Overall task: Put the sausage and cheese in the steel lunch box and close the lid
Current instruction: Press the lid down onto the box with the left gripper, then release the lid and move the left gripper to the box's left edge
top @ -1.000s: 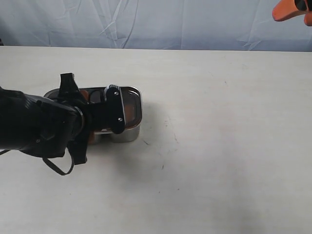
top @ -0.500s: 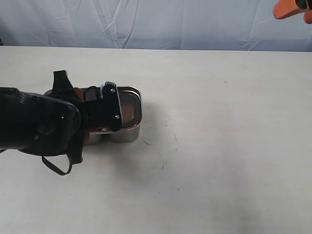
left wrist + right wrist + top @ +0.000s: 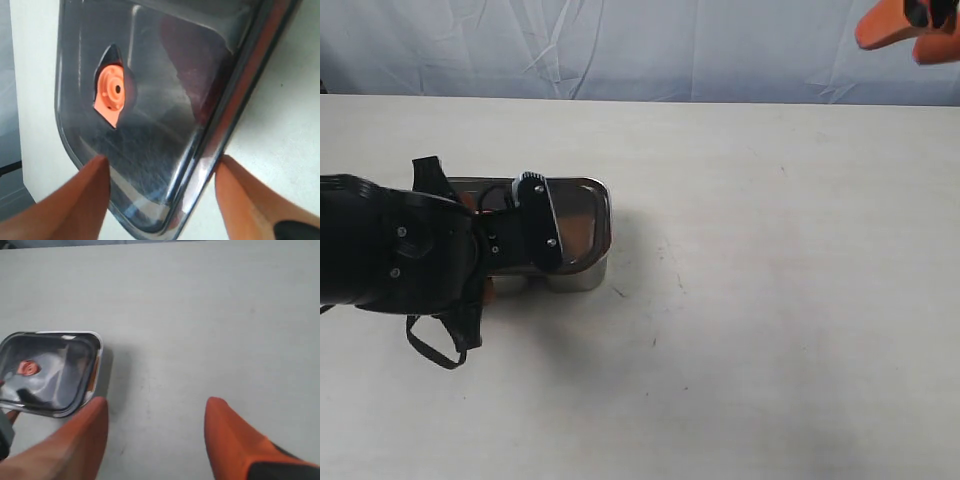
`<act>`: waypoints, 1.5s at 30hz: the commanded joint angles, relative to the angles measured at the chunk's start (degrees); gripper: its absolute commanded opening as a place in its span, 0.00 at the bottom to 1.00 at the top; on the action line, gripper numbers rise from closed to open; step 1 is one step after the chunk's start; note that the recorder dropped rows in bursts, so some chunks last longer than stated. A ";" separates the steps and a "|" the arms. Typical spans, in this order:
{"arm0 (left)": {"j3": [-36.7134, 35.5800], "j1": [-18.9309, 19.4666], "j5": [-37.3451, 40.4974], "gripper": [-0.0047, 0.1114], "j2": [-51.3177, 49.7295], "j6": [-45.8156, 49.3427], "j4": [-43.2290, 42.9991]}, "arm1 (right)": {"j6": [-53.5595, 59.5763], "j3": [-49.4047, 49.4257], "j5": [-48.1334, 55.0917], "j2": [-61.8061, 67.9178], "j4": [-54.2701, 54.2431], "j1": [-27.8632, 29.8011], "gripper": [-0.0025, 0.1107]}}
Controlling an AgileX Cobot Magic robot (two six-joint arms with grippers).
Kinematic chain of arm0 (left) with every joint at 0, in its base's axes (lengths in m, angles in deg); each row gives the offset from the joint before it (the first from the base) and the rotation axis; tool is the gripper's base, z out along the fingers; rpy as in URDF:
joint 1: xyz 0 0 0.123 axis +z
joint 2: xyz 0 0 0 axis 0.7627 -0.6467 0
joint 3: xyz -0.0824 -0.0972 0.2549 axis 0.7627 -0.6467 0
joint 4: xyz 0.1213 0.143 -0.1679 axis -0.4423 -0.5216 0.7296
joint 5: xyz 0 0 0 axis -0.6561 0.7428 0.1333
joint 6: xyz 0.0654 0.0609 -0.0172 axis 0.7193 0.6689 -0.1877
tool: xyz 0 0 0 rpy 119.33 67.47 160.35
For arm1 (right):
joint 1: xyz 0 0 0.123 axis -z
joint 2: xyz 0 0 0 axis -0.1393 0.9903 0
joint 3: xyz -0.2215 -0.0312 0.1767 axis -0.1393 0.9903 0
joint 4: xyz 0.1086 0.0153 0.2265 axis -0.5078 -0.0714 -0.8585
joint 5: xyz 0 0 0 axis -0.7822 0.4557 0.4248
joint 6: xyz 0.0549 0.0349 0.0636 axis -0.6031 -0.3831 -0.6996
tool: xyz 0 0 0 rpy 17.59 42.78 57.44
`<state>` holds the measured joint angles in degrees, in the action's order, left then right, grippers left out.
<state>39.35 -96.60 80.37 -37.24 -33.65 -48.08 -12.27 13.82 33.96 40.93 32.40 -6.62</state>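
Note:
The steel lunch box (image 3: 582, 278) stands on the table's left side with the dark translucent lid (image 3: 582, 215) lying on it. Its orange valve (image 3: 111, 92) shows in the left wrist view. My left gripper (image 3: 162, 162) is open and straddles one edge of the lid (image 3: 150, 125), one fingertip over the lid and the other just outside it. A dim reddish patch (image 3: 185, 75) shows under the lid; sausage and cheese cannot be told apart. My right gripper (image 3: 155, 402) is open and empty, held high at the far right (image 3: 910, 25), well away from the box (image 3: 97, 347).
My bulky black left arm (image 3: 410, 250) covers the box's left half in the exterior view. The pale table (image 3: 770, 300) runs to a wrinkled blue-white backdrop (image 3: 640, 50) along its far edge.
My left arm has drawn back to the left, uncovering more of the lid; box and lid stayed put. The right gripper shifted slightly at the top right.

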 commanded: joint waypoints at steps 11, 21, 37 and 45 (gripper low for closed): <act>0.27 -0.62 10.33 0.54 7.76 1.12 6.27 | 14.86 15.88 -12.38 10.42 -22.06 -1.49 0.51; 0.27 0.32 12.79 0.04 20.18 -9.28 13.68 | 15.09 15.88 -12.27 10.42 -21.37 -1.49 0.51; 0.27 44.35 2.57 0.04 13.75 15.09 61.84 | 15.33 15.88 -12.04 10.42 -21.46 -1.49 0.51; 0.27 45.58 -6.52 0.04 7.57 16.62 67.29 | 15.33 15.88 -11.45 10.42 -20.50 -1.49 0.51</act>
<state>39.45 -51.26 76.29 -27.97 -17.59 18.38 2.65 29.44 22.47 51.28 11.06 -8.21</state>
